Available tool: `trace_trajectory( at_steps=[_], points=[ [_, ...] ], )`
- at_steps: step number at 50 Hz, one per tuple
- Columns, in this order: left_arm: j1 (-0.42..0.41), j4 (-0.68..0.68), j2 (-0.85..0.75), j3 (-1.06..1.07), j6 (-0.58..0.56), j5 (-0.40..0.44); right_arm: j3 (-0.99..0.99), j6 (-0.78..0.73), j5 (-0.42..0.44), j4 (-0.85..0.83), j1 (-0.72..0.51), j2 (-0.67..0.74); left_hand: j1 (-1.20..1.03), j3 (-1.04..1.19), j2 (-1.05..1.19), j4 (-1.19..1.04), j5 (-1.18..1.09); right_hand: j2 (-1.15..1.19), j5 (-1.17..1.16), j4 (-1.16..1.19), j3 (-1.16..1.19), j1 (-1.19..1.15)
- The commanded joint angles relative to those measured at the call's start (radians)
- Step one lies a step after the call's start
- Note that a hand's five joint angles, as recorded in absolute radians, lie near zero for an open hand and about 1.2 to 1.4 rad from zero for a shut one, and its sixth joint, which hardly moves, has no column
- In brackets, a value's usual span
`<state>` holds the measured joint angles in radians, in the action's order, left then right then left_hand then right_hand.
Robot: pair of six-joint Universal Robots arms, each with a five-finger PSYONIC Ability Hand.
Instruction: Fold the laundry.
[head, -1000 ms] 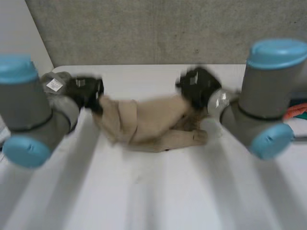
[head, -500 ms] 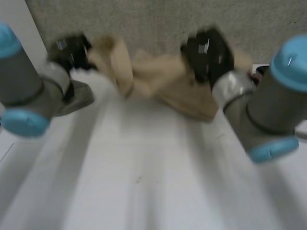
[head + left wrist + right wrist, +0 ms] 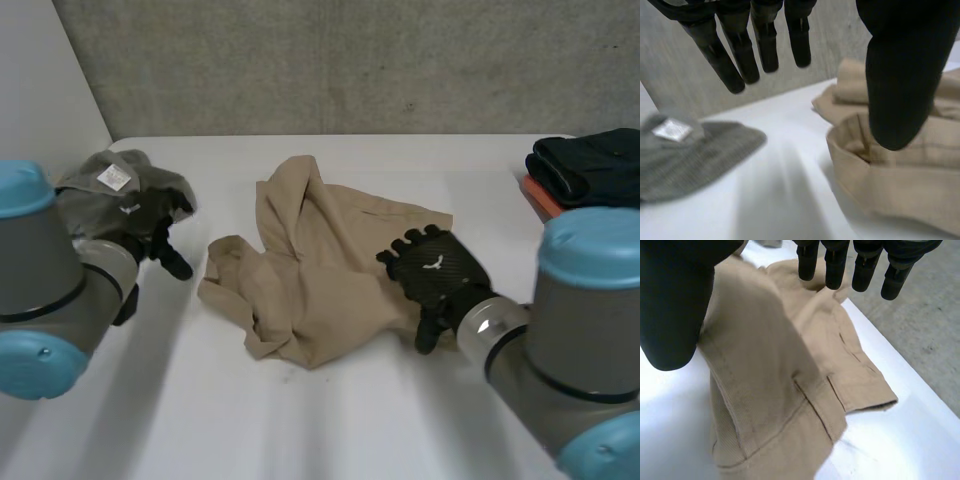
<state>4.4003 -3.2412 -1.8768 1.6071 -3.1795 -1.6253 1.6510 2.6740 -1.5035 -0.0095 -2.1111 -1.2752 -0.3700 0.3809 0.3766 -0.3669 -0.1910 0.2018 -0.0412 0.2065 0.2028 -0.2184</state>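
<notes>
A tan garment [image 3: 320,265] lies crumpled in the middle of the white table [image 3: 330,420], with one fold standing up at its far side. My left hand [image 3: 150,232] hovers beside its left edge, apart from it, fingers straight and holding nothing. In the left wrist view the left hand's fingers [image 3: 742,55] hang free above bare table, with the garment [image 3: 890,175] beside the thumb. My right hand [image 3: 437,270] is above the garment's right edge, open. In the right wrist view its fingers [image 3: 835,265] are straight over the garment's waistband [image 3: 780,385].
A grey cloth [image 3: 125,185] with a white label lies at the table's left edge, just behind my left hand; it is also in the left wrist view [image 3: 685,150]. Dark folded clothes [image 3: 590,165] sit on something orange [image 3: 540,195] at the back right. A grey wall lies beyond.
Both hands held the tan garment, raised it and swung it toward the far side. Now it lies on the table, released, and both hands have opened and drawn back.
</notes>
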Motion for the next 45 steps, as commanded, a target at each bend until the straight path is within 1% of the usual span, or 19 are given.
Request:
trace_trajectory(
  at_steps=[1, 3, 4, 6, 7, 10, 11, 12, 16, 21, 25, 26, 29, 33, 35, 36, 37, 41, 45],
  points=[
    [-0.070, 0.001, 0.111, 0.076, -0.140, 0.005, -0.045, 0.076, 0.045, 0.207, 0.080, -0.102, 0.104, -0.115, -0.110, 0.101, 0.099, -0.027, 0.041, -0.032, -0.028, 0.044],
    [-0.131, -0.002, 0.126, 0.100, -0.184, 0.019, -0.068, 0.061, 0.060, 0.270, 0.101, -0.105, 0.104, -0.115, -0.110, 0.101, 0.099, -0.027, 0.041, -0.032, -0.028, 0.044],
    [-0.152, -0.003, 0.128, 0.106, -0.198, 0.024, -0.092, 0.043, 0.072, 0.331, 0.121, -0.105, 0.107, -0.117, -0.113, 0.104, 0.102, -0.027, 0.041, -0.032, -0.028, 0.044],
    [-0.203, -0.008, 0.127, 0.117, -0.223, 0.033, -0.111, 0.020, 0.077, 0.382, 0.141, -0.104, 0.104, -0.115, -0.110, 0.101, 0.099, -0.024, 0.038, -0.029, -0.025, 0.041],
    [-0.250, -0.014, 0.120, 0.119, -0.243, 0.033, -0.125, 0.001, 0.080, 0.420, 0.158, -0.098, 0.104, -0.115, -0.110, 0.101, 0.099, -0.010, 0.024, -0.015, -0.011, 0.026],
    [-0.314, -0.029, 0.082, 0.116, -0.269, 0.030, -0.138, -0.019, 0.083, 0.442, 0.181, -0.084, 0.107, -0.118, -0.113, 0.104, 0.102, 0.034, -0.020, 0.029, 0.033, -0.018],
    [-0.343, -0.049, 0.038, 0.105, -0.283, 0.021, -0.140, -0.026, 0.085, 0.434, 0.192, -0.073, 0.107, -0.118, -0.113, 0.104, 0.102, 0.061, -0.047, 0.056, 0.060, -0.044],
    [-0.352, -0.061, 0.016, 0.097, -0.290, 0.013, -0.139, -0.025, 0.085, 0.430, 0.194, -0.067, 0.107, -0.118, -0.113, 0.104, 0.102, 0.070, -0.056, 0.065, 0.069, -0.053],
    [-0.364, -0.089, -0.088, 0.053, -0.329, -0.037, -0.103, -0.008, 0.085, 0.376, 0.194, -0.041, 0.130, -0.141, -0.137, 0.127, 0.126, 0.105, -0.091, 0.100, 0.104, -0.088],
    [-0.380, -0.097, -0.185, 0.010, -0.378, -0.054, -0.045, 0.015, 0.080, 0.232, 0.192, -0.003, 0.157, -0.167, -0.163, 0.153, 0.152, 0.140, -0.126, 0.135, 0.139, -0.123],
    [-0.364, -0.101, -0.240, -0.029, -0.428, -0.071, -0.008, 0.027, 0.080, 0.138, 0.184, 0.039, 0.072, -0.083, -0.078, 0.069, 0.067, 0.140, -0.126, 0.135, 0.139, -0.123],
    [-0.352, -0.101, -0.254, -0.033, -0.442, -0.087, 0.006, 0.030, 0.078, 0.119, 0.178, 0.056, 0.013, -0.024, -0.020, 0.010, 0.009, 0.152, -0.138, 0.147, 0.151, -0.135],
    [-0.332, -0.106, -0.254, -0.035, -0.445, -0.108, 0.029, 0.043, 0.074, 0.095, 0.174, 0.066, -0.063, 0.053, 0.057, -0.067, -0.068, 0.204, -0.191, 0.200, 0.204, -0.188],
    [-0.312, -0.143, -0.249, -0.027, -0.444, -0.122, 0.067, 0.089, 0.072, 0.037, 0.157, 0.066, -0.301, 0.290, 0.294, -0.304, -0.305, 0.430, -0.416, 0.425, 0.429, -0.413],
    [-0.298, -0.167, -0.249, -0.022, -0.448, -0.120, 0.078, 0.105, 0.066, -0.004, 0.143, 0.060, -0.573, 0.562, 0.567, -0.576, -0.578, 0.808, -0.794, 0.803, 0.807, -0.791],
    [-0.288, -0.176, -0.248, -0.019, -0.451, -0.119, 0.081, 0.109, 0.065, -0.013, 0.140, 0.056, -0.862, 0.851, 0.856, -0.865, -0.867, 0.929, -0.915, 0.924, 0.928, -0.912],
    [-0.280, -0.178, -0.246, -0.016, -0.456, -0.119, 0.082, 0.110, 0.060, -0.030, 0.138, 0.039, -1.025, 1.014, 1.018, -1.028, -1.029, 1.192, -1.178, 1.187, 1.191, -1.175],
    [-0.260, -0.176, -0.219, -0.006, -0.451, -0.120, 0.087, 0.103, 0.058, -0.032, 0.149, -0.030, -1.026, 1.015, 1.020, -1.029, -1.031, 1.194, -1.181, 1.190, 1.193, -1.178],
    [-0.232, -0.181, -0.142, 0.027, -0.444, -0.128, 0.082, 0.072, 0.069, -0.006, 0.163, -0.096, -1.026, 1.015, 1.020, -1.029, -1.031, 1.194, -1.181, 1.190, 1.193, -1.178]
  ],
)
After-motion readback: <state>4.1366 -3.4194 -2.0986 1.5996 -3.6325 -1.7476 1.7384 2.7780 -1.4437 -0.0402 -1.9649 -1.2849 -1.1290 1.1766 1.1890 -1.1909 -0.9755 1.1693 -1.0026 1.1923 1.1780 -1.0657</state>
